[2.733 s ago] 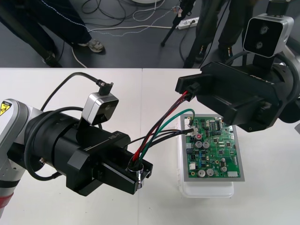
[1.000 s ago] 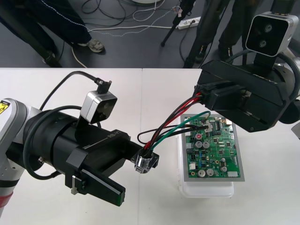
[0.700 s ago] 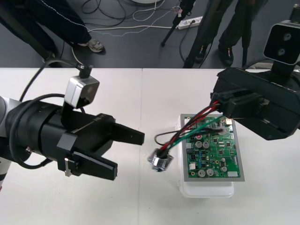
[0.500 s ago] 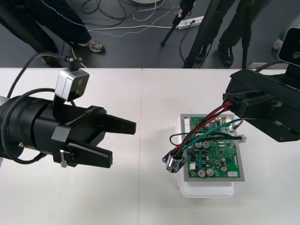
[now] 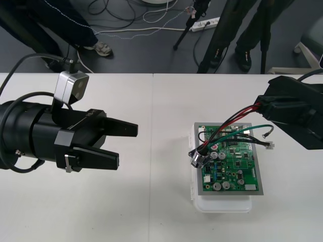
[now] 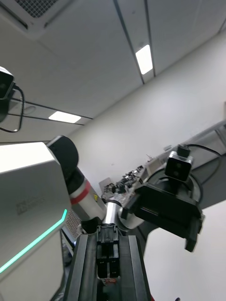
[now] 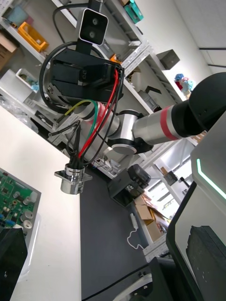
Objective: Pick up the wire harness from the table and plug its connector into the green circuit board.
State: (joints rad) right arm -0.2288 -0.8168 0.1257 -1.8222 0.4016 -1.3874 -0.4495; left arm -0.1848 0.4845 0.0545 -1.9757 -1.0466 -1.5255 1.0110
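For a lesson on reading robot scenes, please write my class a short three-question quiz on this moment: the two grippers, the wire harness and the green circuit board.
1. True or false: the black two-finger left gripper grips the thin red, black and green wire harness.
2. The harness's round metal socket hangs: A) far to the board's right; B) at the left edge of the green circuit board; C) inside the left gripper.
3. Fill in: the right gripper holds the harness by its small black ____.
Key: 1 false, its fingers stand open; 2 B; 3 plug.
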